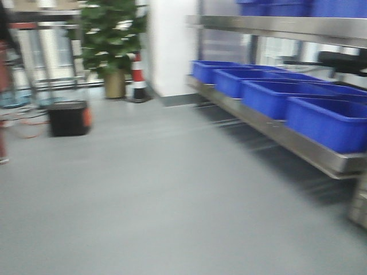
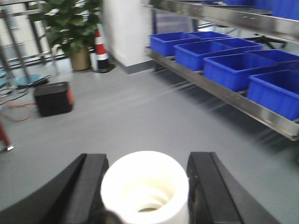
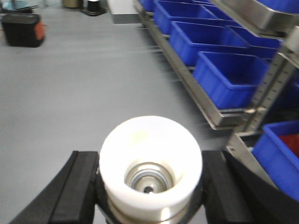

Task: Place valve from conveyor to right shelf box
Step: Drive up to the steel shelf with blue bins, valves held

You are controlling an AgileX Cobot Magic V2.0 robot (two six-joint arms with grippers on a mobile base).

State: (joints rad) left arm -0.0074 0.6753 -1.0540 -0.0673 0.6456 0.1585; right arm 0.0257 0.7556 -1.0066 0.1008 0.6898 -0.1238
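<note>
A white, cup-shaped plastic collar fills the bottom of the right wrist view. It is smooth and round-lipped, with stepped silvery metal rings down its bore and a metal base under it. This is the valve (image 3: pixel 150 161), and the right claw (image 3: pixel 150 179) is clenched on it, with a matt black finger (image 3: pixel 84 186) pressed against each side of the collar.

The left wrist view shows much the same. A second valve (image 2: pixel 145 186), seen as a thick-walled white hollow cylinder, sits clamped in the left claw (image 2: pixel 148 189), and the blocky black fingers (image 2: pixel 88 186) touch its flanks.

Both claws hang over a plain grey floor (image 1: pixel 143 200) with a dull, even surface.

To the right runs a long brushed-steel shelf (image 1: pixel 309 150). It carries a row of rectangular blue plastic boxes (image 1: pixel 327 120) with rolled rims, set side by side. A perforated steel upright (image 3: pixel 271 84) supports the shelf. Lower down beside the upright, another blue box (image 3: pixel 280 161) holds something red that is too cropped to name.

Farther back stand a leafy green plant (image 1: pixel 112 34) in a brown pot, a red-and-white striped cone (image 1: pixel 137 77) just beside it, and a squat black case (image 1: pixel 69 117) with an orange patch on the floor. The front view is blurred.
</note>
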